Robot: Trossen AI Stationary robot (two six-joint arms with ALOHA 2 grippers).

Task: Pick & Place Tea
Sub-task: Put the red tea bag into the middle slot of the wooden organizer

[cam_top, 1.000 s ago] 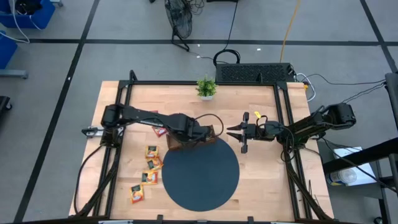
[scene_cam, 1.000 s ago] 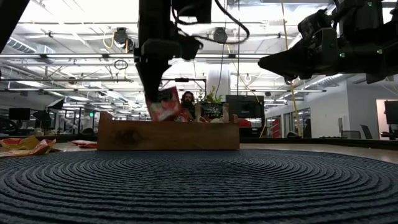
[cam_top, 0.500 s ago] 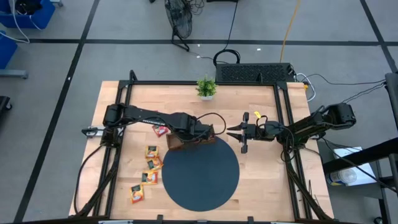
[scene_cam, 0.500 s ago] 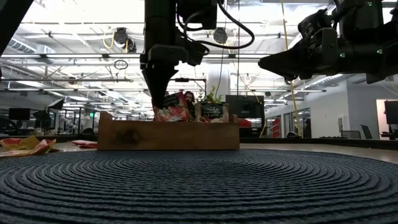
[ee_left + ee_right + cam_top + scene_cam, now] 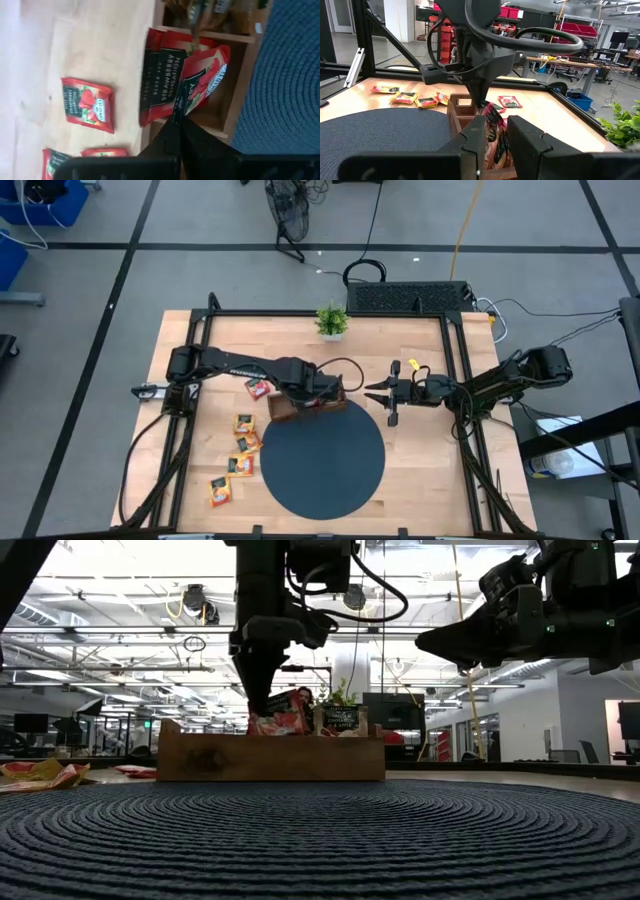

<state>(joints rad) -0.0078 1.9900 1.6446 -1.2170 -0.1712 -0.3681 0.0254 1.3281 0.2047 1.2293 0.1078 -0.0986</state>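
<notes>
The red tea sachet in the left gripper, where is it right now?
The red sachet is pinched in the left gripper, lowered into the wooden tray at the dark mat's back edge, against the other red sachets there.

Red tea sachet [image 5: 200, 82] upright in tray, pinched

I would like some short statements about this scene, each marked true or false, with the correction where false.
1. The left tool is shut on a red sachet in the tray. True.
2. The right tool holds a sachet. False: it holds nothing, beside the tray.
3. Loose sachets lie left of the mat. True.
4. The plant stands on the mat. False: on the table's far edge.
</notes>
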